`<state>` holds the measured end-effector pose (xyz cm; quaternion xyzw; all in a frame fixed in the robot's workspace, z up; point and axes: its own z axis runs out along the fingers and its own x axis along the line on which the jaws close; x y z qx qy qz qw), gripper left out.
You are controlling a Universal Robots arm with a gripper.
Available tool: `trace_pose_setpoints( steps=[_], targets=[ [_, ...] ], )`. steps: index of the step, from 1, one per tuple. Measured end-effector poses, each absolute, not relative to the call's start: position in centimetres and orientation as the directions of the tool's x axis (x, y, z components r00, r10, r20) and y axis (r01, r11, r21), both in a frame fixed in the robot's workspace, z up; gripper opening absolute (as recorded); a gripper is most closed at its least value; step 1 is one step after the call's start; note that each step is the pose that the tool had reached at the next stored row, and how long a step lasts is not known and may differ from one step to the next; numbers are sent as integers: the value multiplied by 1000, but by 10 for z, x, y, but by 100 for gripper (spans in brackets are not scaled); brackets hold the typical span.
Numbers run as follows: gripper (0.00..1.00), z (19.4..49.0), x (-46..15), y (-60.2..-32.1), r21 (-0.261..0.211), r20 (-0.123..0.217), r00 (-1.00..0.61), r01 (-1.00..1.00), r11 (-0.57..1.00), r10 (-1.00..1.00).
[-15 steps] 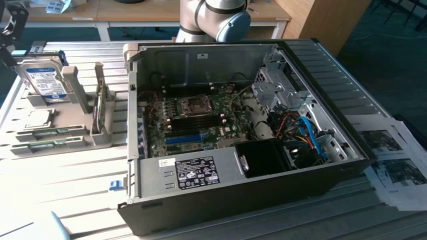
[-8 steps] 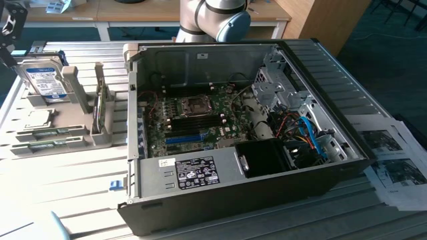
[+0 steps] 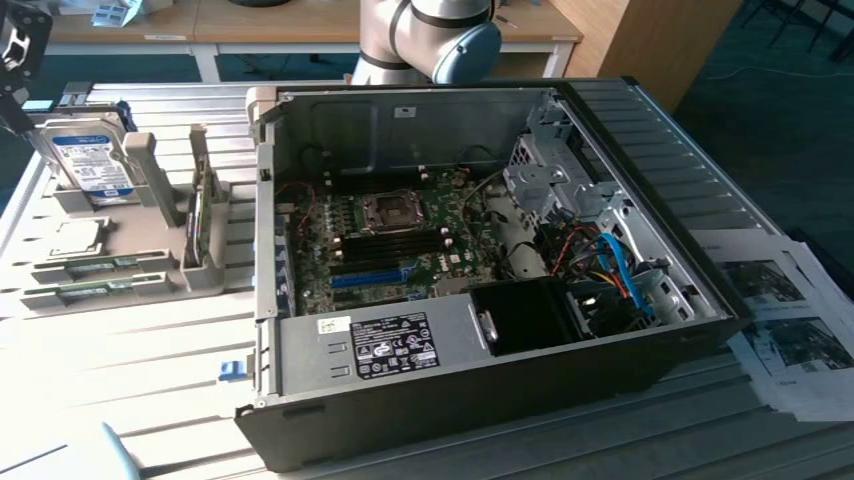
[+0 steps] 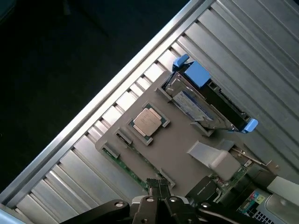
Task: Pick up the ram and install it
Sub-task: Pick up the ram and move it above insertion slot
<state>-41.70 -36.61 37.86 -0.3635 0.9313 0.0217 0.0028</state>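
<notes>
The ram (image 3: 96, 266) is a narrow green stick lying in a front slot of the grey holder (image 3: 127, 235) at the exterior view's left; a second green stick (image 3: 78, 293) lies in the slot just in front of it. In the wrist view the ram (image 4: 133, 167) runs along the holder's edge. My gripper (image 3: 14, 108) hangs at the exterior view's far left edge, above the holder and apart from it. Its fingertips (image 4: 159, 185) are pressed together, shut on nothing, well away from the ram.
A silver hard drive (image 3: 91, 160) with blue-white label stands in the holder, and a square processor chip (image 3: 76, 238) lies flat beside it. The open computer case (image 3: 641, 150) with its motherboard (image 3: 400, 235) fills the middle. Printed papers (image 3: 787, 320) lie at the right.
</notes>
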Motion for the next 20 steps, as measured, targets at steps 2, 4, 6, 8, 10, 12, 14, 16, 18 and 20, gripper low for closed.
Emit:
trace_pose_setpoints(
  steps=[2,4,6,8,10,12,14,16,18,20],
  targets=[
    [10,379,-417,-366,38,-21,-718,-696,717,-696],
    [10,379,-417,-366,38,-21,-700,-714,699,-714],
    [10,379,-417,-366,38,-21,-682,-731,681,-731],
    [10,379,-417,-366,38,-21,-663,-748,662,-748],
    [10,379,-417,-366,38,-21,-646,-763,645,-763],
    [10,379,-417,-366,38,-21,-629,-777,628,-777],
    [10,379,-417,-366,38,-21,-610,-792,609,-792],
    [10,379,-417,-366,38,-21,-593,-805,592,-805],
    [10,379,-417,-366,38,-21,-576,-817,575,-817],
    [10,379,-417,-366,38,-21,-556,-831,555,-831]
  ],
)
